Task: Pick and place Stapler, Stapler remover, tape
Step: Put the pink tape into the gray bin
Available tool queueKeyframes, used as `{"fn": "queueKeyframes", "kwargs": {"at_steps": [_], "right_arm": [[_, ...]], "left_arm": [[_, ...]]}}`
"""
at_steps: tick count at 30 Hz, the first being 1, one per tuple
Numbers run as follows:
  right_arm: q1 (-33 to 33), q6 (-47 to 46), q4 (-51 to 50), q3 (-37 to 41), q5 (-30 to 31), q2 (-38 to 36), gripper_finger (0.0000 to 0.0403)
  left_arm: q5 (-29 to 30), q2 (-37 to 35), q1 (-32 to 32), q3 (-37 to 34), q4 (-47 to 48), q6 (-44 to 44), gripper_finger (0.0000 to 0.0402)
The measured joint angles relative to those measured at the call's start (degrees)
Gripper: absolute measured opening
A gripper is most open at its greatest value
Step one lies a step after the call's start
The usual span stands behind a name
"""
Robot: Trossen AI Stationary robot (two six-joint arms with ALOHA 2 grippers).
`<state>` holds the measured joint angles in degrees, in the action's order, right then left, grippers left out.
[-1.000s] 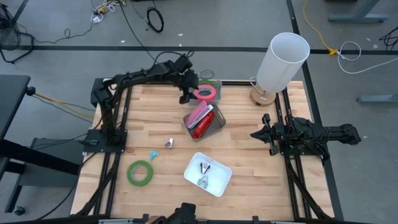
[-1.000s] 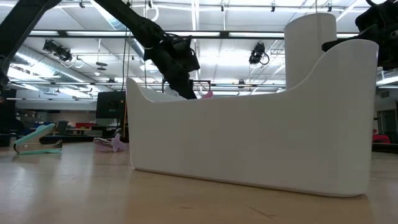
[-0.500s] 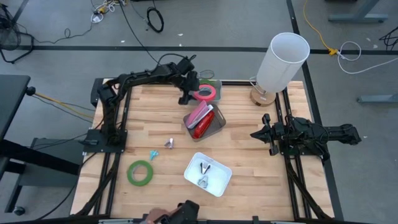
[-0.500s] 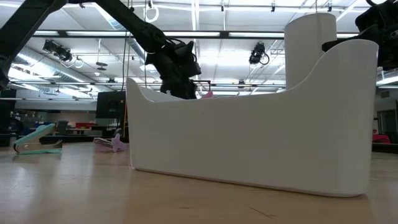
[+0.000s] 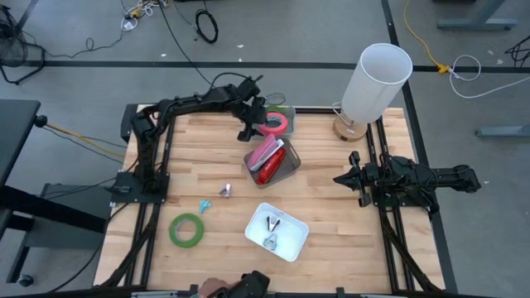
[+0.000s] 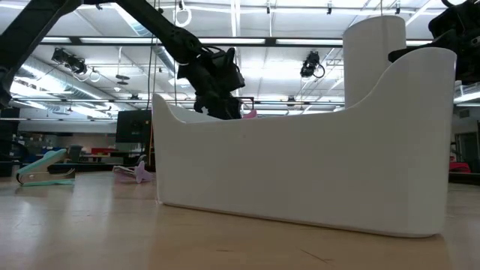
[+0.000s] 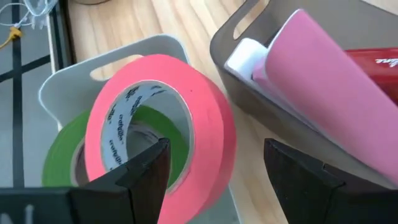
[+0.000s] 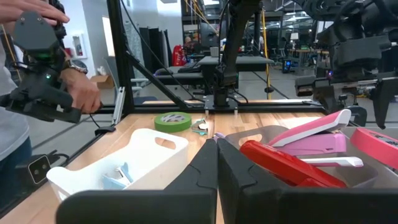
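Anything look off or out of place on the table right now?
The pink tape roll sits tilted on edge, leaning on a green roll in the far bin, not flat. The left gripper straddles it, open. Another green roll and small staple removers lie loose on the table.

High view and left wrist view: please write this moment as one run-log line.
left gripper: open, straddling pink tape | pink tape: leaning on green tape in far tray | right gripper: shut, idle at table's right edge

Tape rolls: one pink (image 5: 274, 123), two green (image 5: 188, 229) (image 7: 67, 140); staplers: two (image 5: 266, 151) (image 5: 270, 166)
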<state>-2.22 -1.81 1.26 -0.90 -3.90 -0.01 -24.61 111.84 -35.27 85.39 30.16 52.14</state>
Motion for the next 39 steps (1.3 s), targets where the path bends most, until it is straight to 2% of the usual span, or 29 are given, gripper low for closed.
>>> {"fn": "queueKeyframes", "kwargs": {"at_steps": [9, 19, 31, 39], "right_arm": [[0.0, 0.0, 0.0, 0.0, 0.0, 0.0, 0.0002], [0.0, 0.0, 0.0, 0.0, 0.0, 0.0, 0.0002], [0.0, 0.0, 0.0, 0.0, 0.0, 0.0, 0.0002], [0.0, 0.0, 0.0, 0.0, 0.0, 0.0, 0.0002]], "left_arm": [[1.6, 1.2, 0.4, 0.0, -0.8, -0.5, 0.0249], [3.1, 2.2, 0.7, 0.0, -0.8, -2.0, 0.0206], [3.7, 2.2, 0.8, 0.0, -0.9, -2.0, 0.0137], [4.4, 2.1, 1.0, 0.5, -0.9, -2.3, 0.0123]]}}
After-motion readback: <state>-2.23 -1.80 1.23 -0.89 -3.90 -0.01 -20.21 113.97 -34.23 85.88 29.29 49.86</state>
